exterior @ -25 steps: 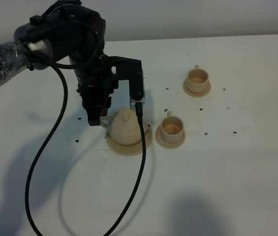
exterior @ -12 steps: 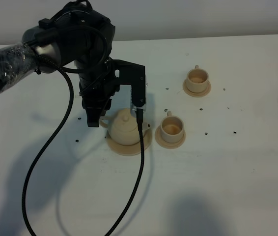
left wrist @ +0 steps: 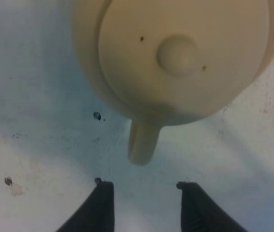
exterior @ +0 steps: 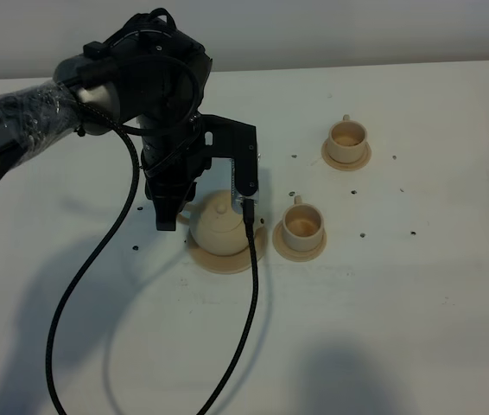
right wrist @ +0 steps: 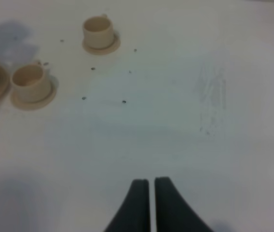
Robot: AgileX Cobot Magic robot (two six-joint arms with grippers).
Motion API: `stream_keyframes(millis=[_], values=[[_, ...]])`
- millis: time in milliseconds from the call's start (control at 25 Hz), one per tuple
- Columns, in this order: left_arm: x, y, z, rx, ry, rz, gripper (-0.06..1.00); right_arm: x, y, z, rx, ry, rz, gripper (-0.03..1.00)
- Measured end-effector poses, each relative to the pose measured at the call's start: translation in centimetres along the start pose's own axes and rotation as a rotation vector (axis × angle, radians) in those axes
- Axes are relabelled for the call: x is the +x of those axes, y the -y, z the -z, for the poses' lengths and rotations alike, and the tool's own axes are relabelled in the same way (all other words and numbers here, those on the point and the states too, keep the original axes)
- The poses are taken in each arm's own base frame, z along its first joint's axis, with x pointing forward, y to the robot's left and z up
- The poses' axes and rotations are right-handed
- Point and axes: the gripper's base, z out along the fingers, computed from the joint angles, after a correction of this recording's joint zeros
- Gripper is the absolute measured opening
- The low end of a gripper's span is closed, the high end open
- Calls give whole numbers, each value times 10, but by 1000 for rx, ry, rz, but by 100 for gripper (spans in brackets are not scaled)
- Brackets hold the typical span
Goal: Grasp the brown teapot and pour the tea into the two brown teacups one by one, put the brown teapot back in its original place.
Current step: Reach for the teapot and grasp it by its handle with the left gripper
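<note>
The brown teapot [exterior: 220, 225] stands upright on its wide saucer, the original place [exterior: 227, 258], left of centre. My left gripper [exterior: 172, 216] hangs at the teapot's left side, over its handle. In the left wrist view the gripper [left wrist: 144, 187] is open and empty, with the loop handle [left wrist: 144, 142] just beyond its fingertips and the lidded teapot [left wrist: 175, 53] past that. The two brown teacups [exterior: 302, 226] [exterior: 347, 138] stand on their small saucers to the right. My right gripper [right wrist: 151, 182] is shut and empty, far from the teacups [right wrist: 29, 79] [right wrist: 98, 30].
A black cable [exterior: 249, 285] hangs from the left arm across the teapot's saucer and down over the table's front. Small dark marks [exterior: 363, 233] dot the white table [exterior: 435, 303]. The right arm does not show in the exterior high view.
The left arm has shifted a little to the right and closer to the teapot, with its gripper staying at the handle. The teapot, the teacups and their saucers have not moved.
</note>
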Motion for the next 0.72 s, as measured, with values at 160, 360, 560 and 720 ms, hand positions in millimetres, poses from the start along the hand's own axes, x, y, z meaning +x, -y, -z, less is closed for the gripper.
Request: stream_keyframes(millis=[160, 360, 560, 720], values=[[0, 0, -1, 1, -1, 0, 31, 0, 0, 0, 0, 0, 0, 3], [-1, 0, -6, 12, -9, 1, 32, 0, 0, 0, 0, 0, 0, 3], [-3, -1, -13, 24, -17, 1, 37, 0, 0, 0, 0, 0, 0, 3], [-4, -2, -17, 22, -14, 1, 40, 0, 0, 0, 0, 0, 0, 3]])
